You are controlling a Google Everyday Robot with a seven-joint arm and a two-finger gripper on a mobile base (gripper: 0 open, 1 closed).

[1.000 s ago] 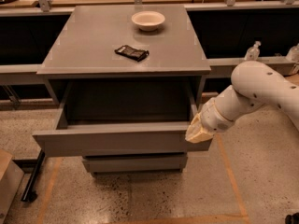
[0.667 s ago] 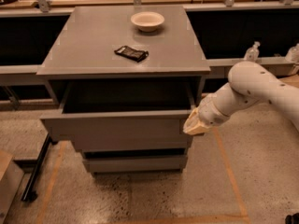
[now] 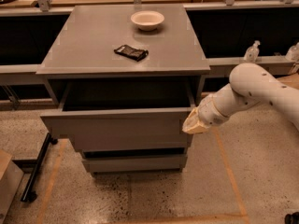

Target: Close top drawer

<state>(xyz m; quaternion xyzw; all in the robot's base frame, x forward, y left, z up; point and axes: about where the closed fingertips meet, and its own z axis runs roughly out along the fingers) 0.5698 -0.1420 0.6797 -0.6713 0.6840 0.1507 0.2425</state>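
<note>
The top drawer [image 3: 121,127] stands partly open in the camera view: its wide grey front sits forward of the cabinet [image 3: 70,55], and a strip of its dark inside shows between the front and the cabinet's top edge. The gripper [image 3: 194,125] is at the right end of that front, pressed against or just touching its face, with the white arm [image 3: 252,90] reaching in from the right. The gripper is closed, and it does not appear to hold anything. On the cabinet top a white bowl [image 3: 147,20] and a dark snack packet [image 3: 131,52] lie well apart from the work. The lower drawer front [image 3: 135,162] sits further back, so the task looks roughly midway. What seems left is a straight push until the top front lines up with the ones below.
</note>
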